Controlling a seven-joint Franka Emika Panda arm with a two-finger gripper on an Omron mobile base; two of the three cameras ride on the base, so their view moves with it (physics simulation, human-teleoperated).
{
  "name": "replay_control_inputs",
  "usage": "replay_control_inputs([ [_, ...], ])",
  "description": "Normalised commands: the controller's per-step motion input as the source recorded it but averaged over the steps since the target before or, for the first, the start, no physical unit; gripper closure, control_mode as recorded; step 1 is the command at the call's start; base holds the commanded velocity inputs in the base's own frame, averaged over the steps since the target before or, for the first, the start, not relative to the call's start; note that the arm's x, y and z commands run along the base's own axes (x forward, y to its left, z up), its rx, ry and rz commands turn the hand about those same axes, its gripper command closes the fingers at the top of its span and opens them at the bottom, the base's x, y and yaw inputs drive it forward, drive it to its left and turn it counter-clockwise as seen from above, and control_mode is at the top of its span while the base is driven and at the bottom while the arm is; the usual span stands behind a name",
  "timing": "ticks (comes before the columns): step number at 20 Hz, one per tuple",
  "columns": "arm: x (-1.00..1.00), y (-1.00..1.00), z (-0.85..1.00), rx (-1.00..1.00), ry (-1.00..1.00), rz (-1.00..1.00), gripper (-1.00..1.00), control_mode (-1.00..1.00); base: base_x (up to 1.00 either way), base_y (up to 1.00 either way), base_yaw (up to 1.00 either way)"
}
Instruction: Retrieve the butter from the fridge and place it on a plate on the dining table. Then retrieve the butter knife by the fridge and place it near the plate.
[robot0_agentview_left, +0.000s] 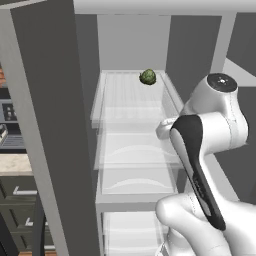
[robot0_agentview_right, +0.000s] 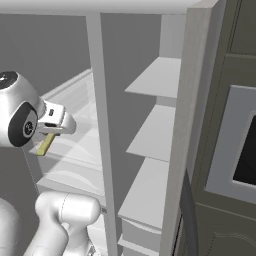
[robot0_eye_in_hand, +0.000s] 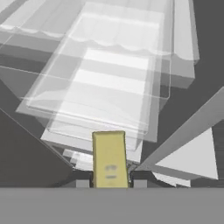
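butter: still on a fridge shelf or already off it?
Off it. The butter sits clamped between the gripper fingertips, hanging in the air in front of the white shelves of the open fridge.

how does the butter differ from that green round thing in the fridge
The butter is a pale yellow, flat-sided stick; the green thing is a dark green, bumpy ball. The butter is clamped in the pincer and stands off the shelves, while the green thing rests on the upper white shelf, near its back. Both are small next to the fridge shelves.
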Motion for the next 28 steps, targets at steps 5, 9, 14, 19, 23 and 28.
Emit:
replay_control_inputs([
  [5, -0.01, -0.03, -0.3, -0.18, 0.23, -0.01, 1.0, -1.0, 0.0, 0.0, 0.0],
  [9, 0.0, 0.0, -0.2, -0.07, 0.13, 0.0, 1.0, -1.0, 0.0, 0.0, 0.0],
  [14, -0.11, 0.0, -0.08, 0.0, 0.0, 0.0, 1.0, -1.0, 0.0, 0.0, 0.0],
  [19, -0.34, 0.0, -0.01, 0.0, 0.0, 0.0, 1.0, -1.0, 0.0, 0.0, 0.0],
  [23, -0.24, 0.0, 0.0, 0.0, 0.0, 0.0, 1.0, 1.0, -0.36, 0.0, 0.0],
  [28, 0.0, 0.0, 0.0, 0.0, 0.0, 0.0, 1.0, 1.0, -0.93, 0.04, 0.0],
])
